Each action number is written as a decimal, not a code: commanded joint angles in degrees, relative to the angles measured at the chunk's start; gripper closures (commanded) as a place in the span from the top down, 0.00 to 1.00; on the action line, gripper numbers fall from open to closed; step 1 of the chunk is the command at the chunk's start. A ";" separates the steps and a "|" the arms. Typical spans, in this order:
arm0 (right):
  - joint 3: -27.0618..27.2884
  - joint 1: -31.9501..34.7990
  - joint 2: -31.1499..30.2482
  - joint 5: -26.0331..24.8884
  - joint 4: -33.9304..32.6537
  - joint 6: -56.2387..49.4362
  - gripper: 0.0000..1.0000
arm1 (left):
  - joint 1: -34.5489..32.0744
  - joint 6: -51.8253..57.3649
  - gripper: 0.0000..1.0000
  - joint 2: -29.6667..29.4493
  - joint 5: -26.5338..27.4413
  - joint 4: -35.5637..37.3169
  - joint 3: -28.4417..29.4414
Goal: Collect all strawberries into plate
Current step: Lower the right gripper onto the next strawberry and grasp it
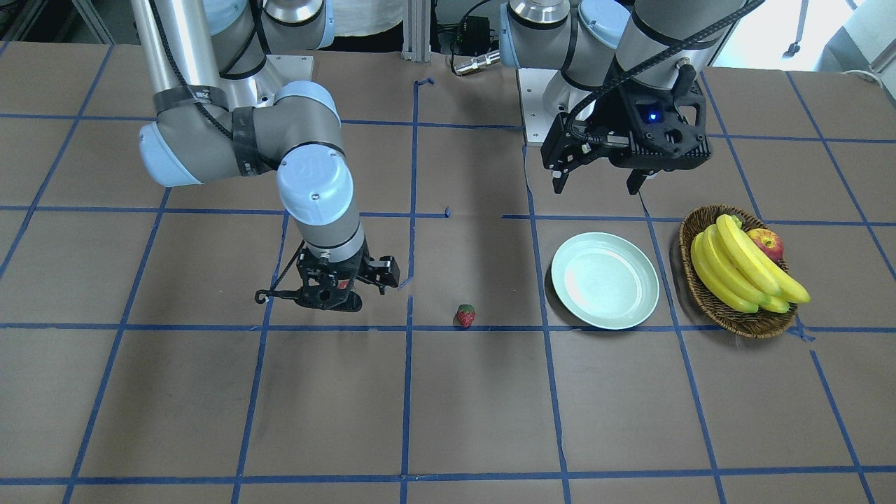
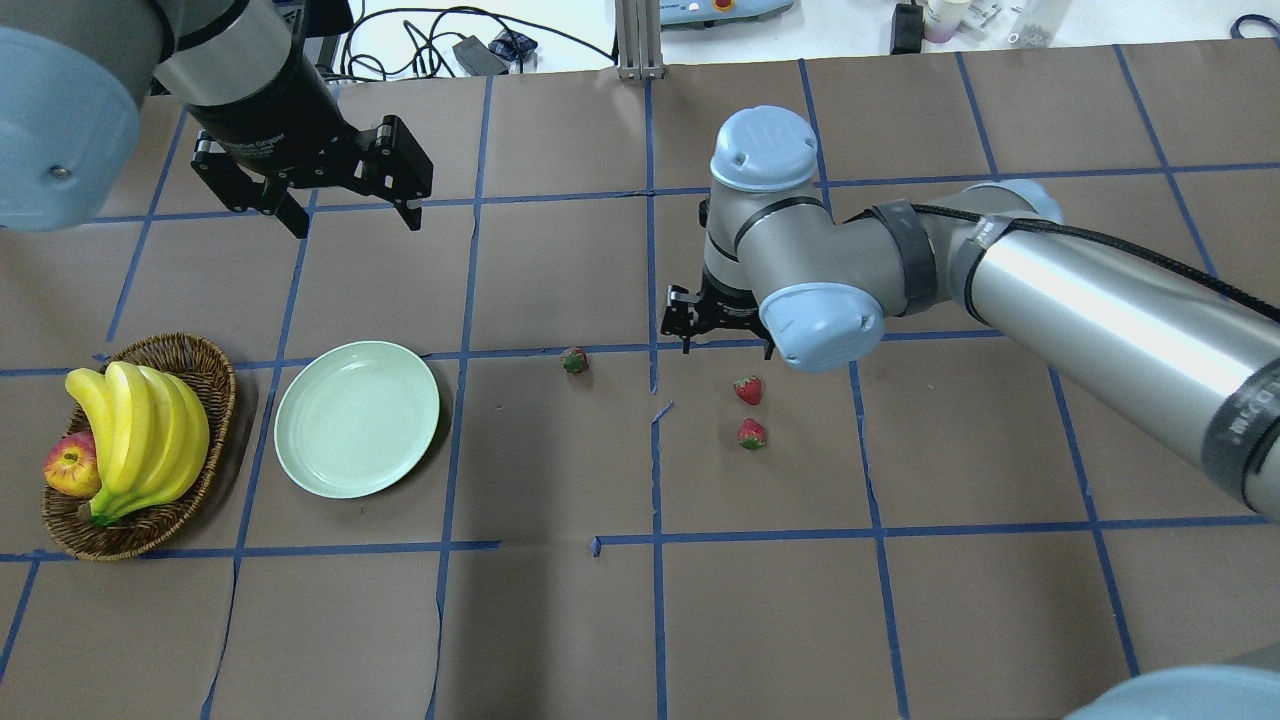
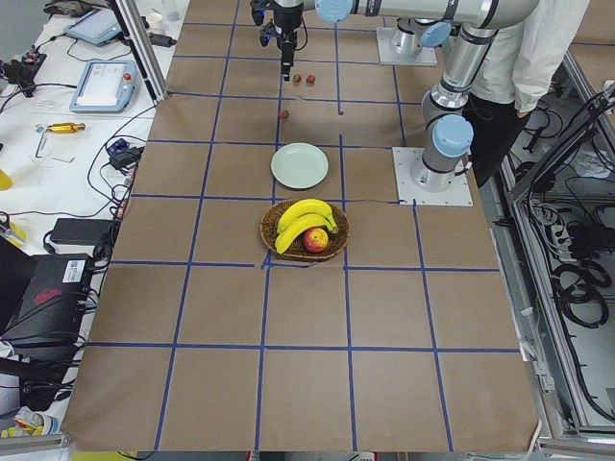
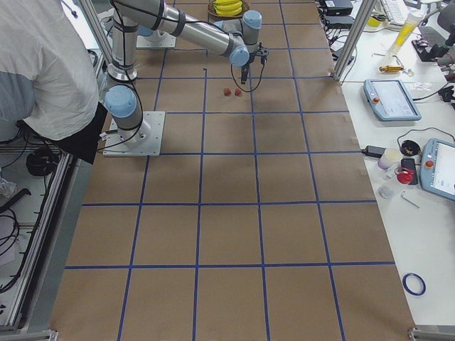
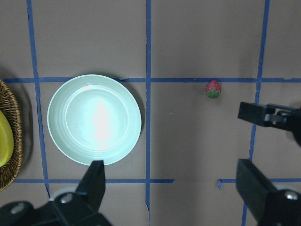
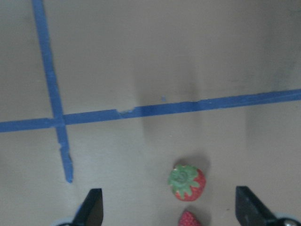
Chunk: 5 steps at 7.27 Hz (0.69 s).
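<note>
Left gripper [image 2: 355, 222]: spread wide, holding nothing, parked high beyond the plate [image 2: 357, 420], likely to wait near the drop spot and stay clear of the right arm [image 2: 1100, 310]. At the worktop's left end, a wicker basket [image 2: 215, 372] of bananas [image 2: 140, 430] and an apple [image 2: 72, 468], just beside the plate and no part of the job. Plate bare, no fruit in it yet. Further right, one strawberry [image 2: 574, 359] alone by a tape line, well apart from the plate. Then the right gripper [image 6: 167, 209], also parted and empty, low over a second strawberry [image 2: 748, 389] and a third strawberry [image 2: 752, 434] lying close together. Seems lined up to take one of them. Brown paper worktop [image 2: 900, 620] gridded with blue tape [image 2: 650, 250], flat and matte, little to stop a berry rolling. Cables [image 2: 420, 40] past the far edge. A person [image 4: 43, 64] standing behind the robot bases, tablets [image 4: 387, 99] on a side bench.
</note>
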 commanded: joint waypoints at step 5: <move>3.84 -1.67 3.20 -0.06 -4.07 -2.70 0.76 | -0.09 -0.01 1.00 -0.14 -0.04 -0.07 -0.02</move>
